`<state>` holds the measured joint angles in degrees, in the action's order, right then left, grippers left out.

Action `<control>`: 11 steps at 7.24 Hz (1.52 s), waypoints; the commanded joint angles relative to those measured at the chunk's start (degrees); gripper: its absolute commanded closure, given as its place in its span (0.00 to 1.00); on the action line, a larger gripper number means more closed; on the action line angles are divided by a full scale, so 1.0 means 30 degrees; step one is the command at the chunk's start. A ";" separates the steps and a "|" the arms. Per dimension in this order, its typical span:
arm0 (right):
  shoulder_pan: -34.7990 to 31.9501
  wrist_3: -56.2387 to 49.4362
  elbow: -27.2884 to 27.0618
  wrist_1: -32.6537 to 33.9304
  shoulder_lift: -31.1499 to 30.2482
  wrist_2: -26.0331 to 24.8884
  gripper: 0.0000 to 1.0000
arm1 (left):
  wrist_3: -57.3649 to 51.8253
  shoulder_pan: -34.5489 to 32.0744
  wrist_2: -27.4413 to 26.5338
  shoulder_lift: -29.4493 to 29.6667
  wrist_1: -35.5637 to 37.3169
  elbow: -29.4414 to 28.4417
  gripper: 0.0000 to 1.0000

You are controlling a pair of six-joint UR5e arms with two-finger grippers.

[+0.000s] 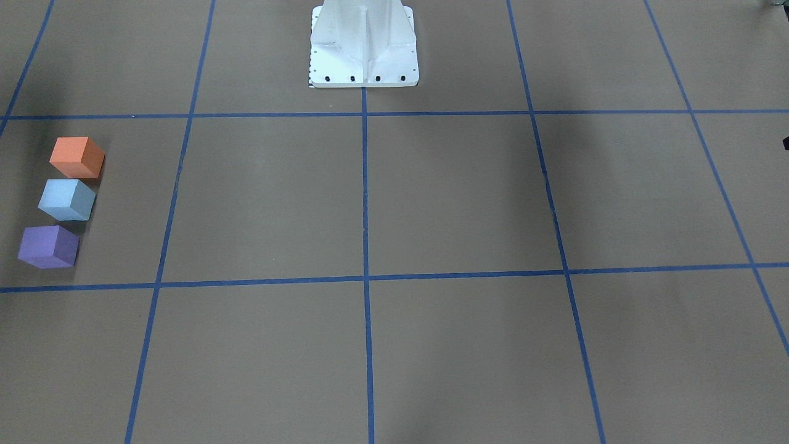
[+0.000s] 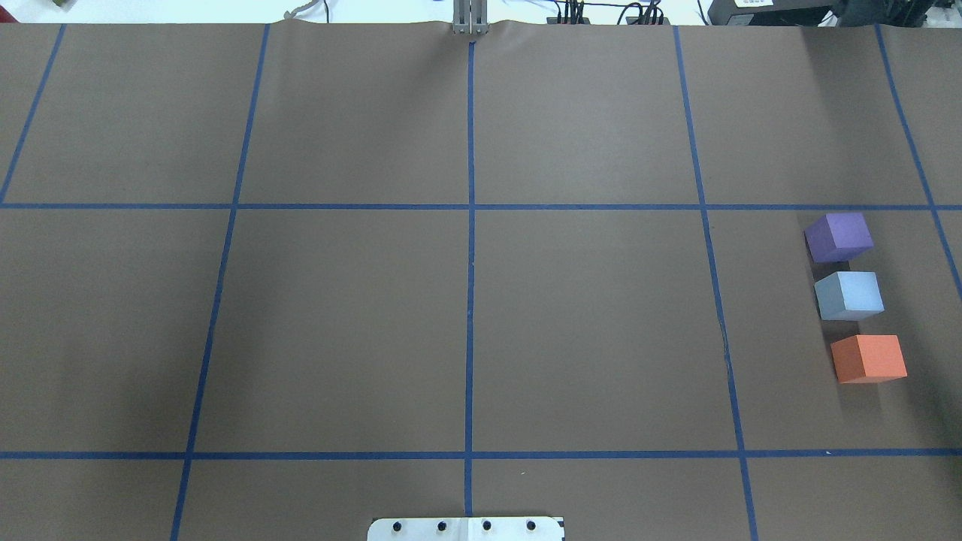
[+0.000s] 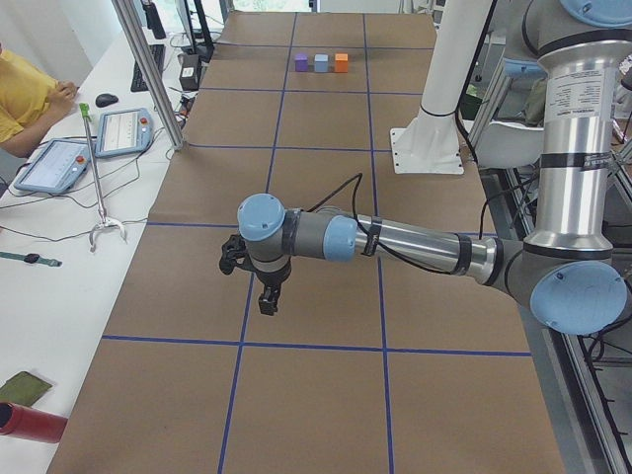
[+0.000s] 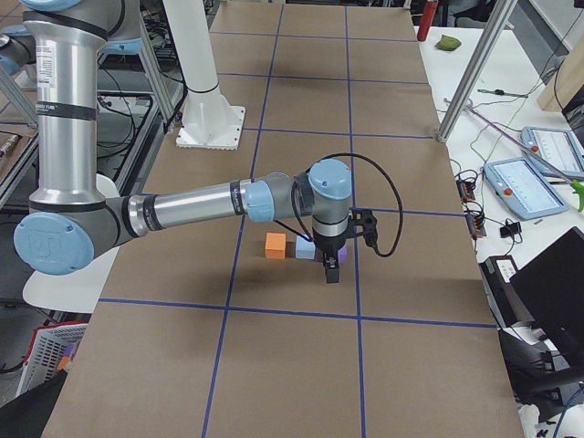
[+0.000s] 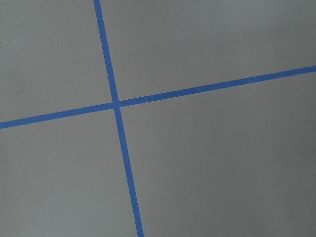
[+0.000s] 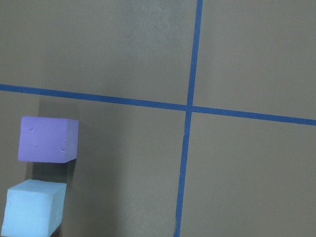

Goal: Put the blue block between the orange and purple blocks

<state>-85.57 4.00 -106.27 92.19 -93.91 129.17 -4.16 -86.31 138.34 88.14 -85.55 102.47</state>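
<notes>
The blue block [image 2: 849, 294] sits on the worktop [image 2: 586, 330] near its right end, between the orange block [image 2: 869, 358] and the purple block [image 2: 839, 237]. The three form one short row. Orange lies toward the robot's edge and purple toward the far edge.

- **Overhead view:** narrow gaps show between neighbouring blocks.
- **Side views:** these alone show the arms.
  - From the right end, the right gripper [image 4: 330, 267] hangs in front of the row and hides part of the purple block. I cannot tell whether it is apart or together.
  - From the left end, the left gripper [image 3: 269, 299] hangs near the worktop's left end, well apart from the blocks. Its state likewise cannot be told.
- **Right wrist view:** only this view shows small dents in the purple block's face.

All three blocks are matte, foam-like cubes. The worktop is covered in brown paper gridded with blue tape [image 5: 116, 103]. The white mount [image 1: 363, 43] is bolted at the robot's edge.
</notes>
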 commanded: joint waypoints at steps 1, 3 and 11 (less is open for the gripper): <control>0.0017 -0.0014 -0.0024 -0.0026 -0.0045 0.0098 0.00 | 0.0011 0.0001 0.0000 -0.0199 -0.0019 0.0413 0.00; 0.0396 0.0045 -0.0024 -0.0085 0.0042 0.0244 0.00 | 0.0011 0.0001 0.0000 -0.0374 0.0010 0.0619 0.00; 0.0808 0.0308 -0.0200 -0.0114 0.0629 0.0245 0.00 | -0.0019 0.0001 0.0000 -0.0727 -0.0224 0.1087 0.00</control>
<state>-83.18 4.85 -106.85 91.77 -91.99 129.86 -4.22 -86.31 138.34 85.88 -85.96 105.68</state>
